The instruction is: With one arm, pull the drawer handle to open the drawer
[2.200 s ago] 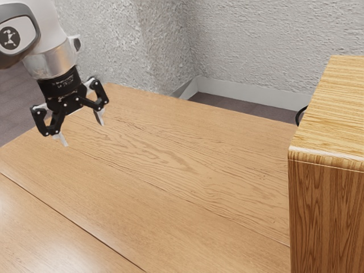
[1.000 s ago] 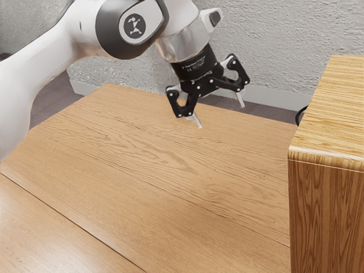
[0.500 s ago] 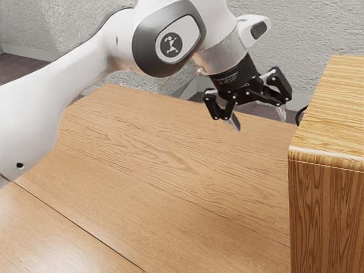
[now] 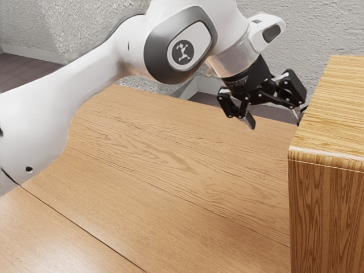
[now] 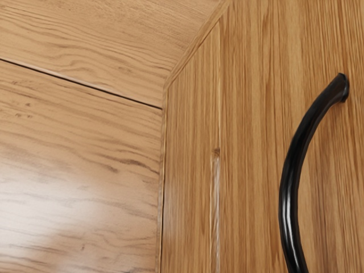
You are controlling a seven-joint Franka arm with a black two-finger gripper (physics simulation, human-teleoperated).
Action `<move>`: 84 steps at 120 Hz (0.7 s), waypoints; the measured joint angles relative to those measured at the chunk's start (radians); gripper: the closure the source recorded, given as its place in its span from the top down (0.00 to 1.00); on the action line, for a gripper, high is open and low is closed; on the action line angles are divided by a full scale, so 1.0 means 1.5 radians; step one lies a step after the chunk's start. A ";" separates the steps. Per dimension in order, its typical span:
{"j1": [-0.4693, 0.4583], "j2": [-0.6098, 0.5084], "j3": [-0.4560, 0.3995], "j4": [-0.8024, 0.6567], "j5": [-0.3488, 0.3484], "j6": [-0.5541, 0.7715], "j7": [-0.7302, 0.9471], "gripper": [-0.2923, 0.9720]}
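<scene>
A wooden drawer cabinet (image 4: 329,170) stands at the exterior view's right edge of the table. In the wrist view its drawer front (image 5: 244,142) is close ahead, with a curved black handle (image 5: 294,187) mounted on it. My black gripper (image 4: 274,116) hangs open just beside the cabinet's far corner, above the tabletop, with nothing between its fingers. One fingertip (image 4: 250,121) points down at the table. The other finger is close against the cabinet's edge.
The wooden table (image 4: 170,170) spreads wide under my arm, with a seam running across it toward the front. A grey textured wall (image 4: 318,40) and a white baseboard stand behind the table.
My arm has swept from the exterior view's left across the table to the cabinet at the right. The gripper has stayed open throughout. The cabinet has not moved.
</scene>
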 joint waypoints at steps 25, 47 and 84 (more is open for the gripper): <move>0.007 0.002 0.001 0.000 0.001 0.009 0.008 0.77; 0.007 0.008 0.001 0.001 0.002 0.016 0.013 0.77; 0.003 0.010 0.000 -0.006 0.003 0.028 0.019 0.69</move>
